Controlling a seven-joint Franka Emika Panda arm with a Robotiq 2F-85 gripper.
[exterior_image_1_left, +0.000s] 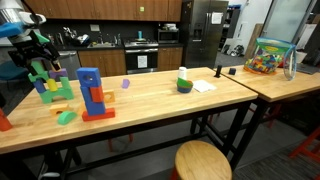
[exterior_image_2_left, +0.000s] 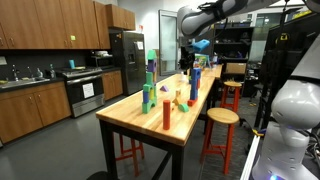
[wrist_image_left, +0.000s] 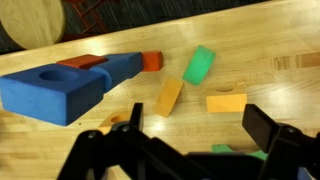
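Note:
My gripper (wrist_image_left: 200, 128) hangs open above the wooden table (wrist_image_left: 260, 45), and nothing is between its fingers. Just beyond the fingertips lie two orange blocks, a slanted one (wrist_image_left: 169, 95) and a flat one (wrist_image_left: 226, 102). A green block (wrist_image_left: 199, 63) lies farther out. A big blue block with a round hole (wrist_image_left: 60, 85) lies to the left, with red pieces (wrist_image_left: 152, 61) against its far side. A green piece (wrist_image_left: 236, 151) shows low between the fingers. In both exterior views the gripper (exterior_image_1_left: 37, 47) (exterior_image_2_left: 193, 50) hovers over the end of the table with the block towers.
A green tower (exterior_image_1_left: 46, 82) and a blue tower on a red base (exterior_image_1_left: 92, 92) stand on the table. Green and blue bowls, a white cup (exterior_image_1_left: 184, 82) and paper (exterior_image_1_left: 205, 87) lie mid-table. A clear bag of toys (exterior_image_1_left: 270, 57) sits on the neighbouring table. Stools (exterior_image_1_left: 203, 160) (exterior_image_2_left: 221, 118) stand alongside. A red cylinder (exterior_image_2_left: 166, 113) stands near one end.

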